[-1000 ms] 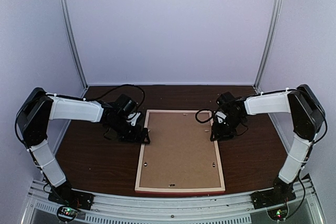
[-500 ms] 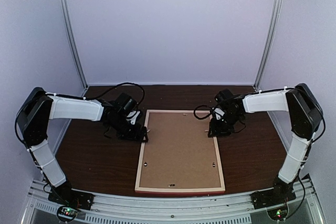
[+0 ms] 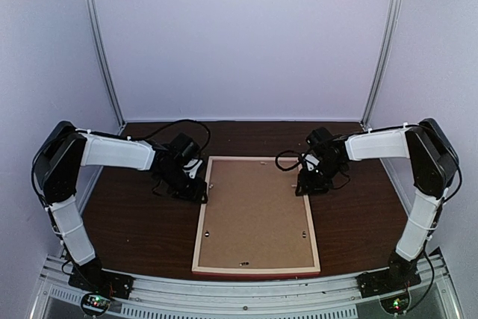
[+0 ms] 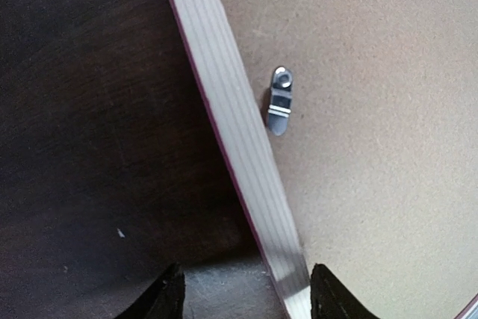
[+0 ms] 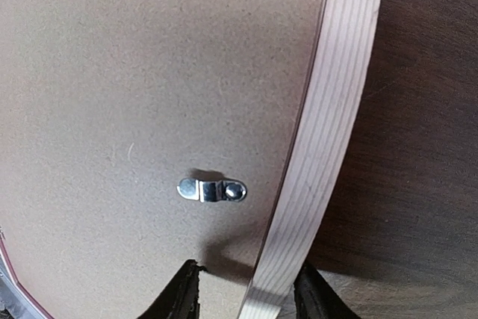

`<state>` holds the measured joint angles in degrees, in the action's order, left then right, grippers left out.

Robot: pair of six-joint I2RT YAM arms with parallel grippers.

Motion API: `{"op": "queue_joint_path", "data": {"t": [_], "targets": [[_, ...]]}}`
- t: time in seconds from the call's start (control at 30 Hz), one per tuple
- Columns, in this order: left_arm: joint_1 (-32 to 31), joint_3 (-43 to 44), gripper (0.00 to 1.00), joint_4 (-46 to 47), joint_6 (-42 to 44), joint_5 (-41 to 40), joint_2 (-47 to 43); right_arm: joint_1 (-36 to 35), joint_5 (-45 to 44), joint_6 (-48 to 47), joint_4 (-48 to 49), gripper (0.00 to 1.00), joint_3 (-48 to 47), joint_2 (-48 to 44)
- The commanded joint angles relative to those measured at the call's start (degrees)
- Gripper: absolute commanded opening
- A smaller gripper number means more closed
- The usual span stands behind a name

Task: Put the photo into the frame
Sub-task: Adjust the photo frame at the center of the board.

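Observation:
The frame [image 3: 255, 267] lies face down on the table, pale wood back edges up, with a plain brown backing board [image 3: 254, 211] in it. The photo is not in view. My left gripper [image 3: 200, 193] is open at the frame's left rail [image 4: 231, 132], which runs between its fingers close to the right one; midpoint of the gripper [image 4: 246, 300]. My right gripper [image 3: 302, 187] is open and straddles the right rail [image 5: 336, 110], its midpoint [image 5: 249, 296] over the rail's inner edge. A small metal turn clip sits on the board by each rail [image 4: 280, 100] [image 5: 213, 189].
Dark brown table [image 3: 134, 222] with purple walls behind and at both sides. The frame's near edge reaches the metal rail [image 3: 246, 289] at the table front. Black cables [image 3: 179, 126] trail behind both wrists.
The left gripper has hardly moved, while its fingers have closed partway. The right gripper moved a little toward the back a second ago and has held still since.

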<state>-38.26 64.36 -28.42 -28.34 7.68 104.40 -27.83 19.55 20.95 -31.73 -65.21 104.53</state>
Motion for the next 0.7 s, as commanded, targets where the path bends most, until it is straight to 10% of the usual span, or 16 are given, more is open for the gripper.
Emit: {"op": "queue_joint_path", "data": {"t": [0.0,0.67], "targets": [[-0.57,3.16,0.56,0.01,0.8,0.75,1.97,-0.02,2.91,0.37,3.27,0.43,0.15,0.94],[-0.76,0.95,0.25,-0.23,-4.51,0.82,2.45,-0.98,8.86,4.36,8.82,0.42,1.11,3.12]]}}
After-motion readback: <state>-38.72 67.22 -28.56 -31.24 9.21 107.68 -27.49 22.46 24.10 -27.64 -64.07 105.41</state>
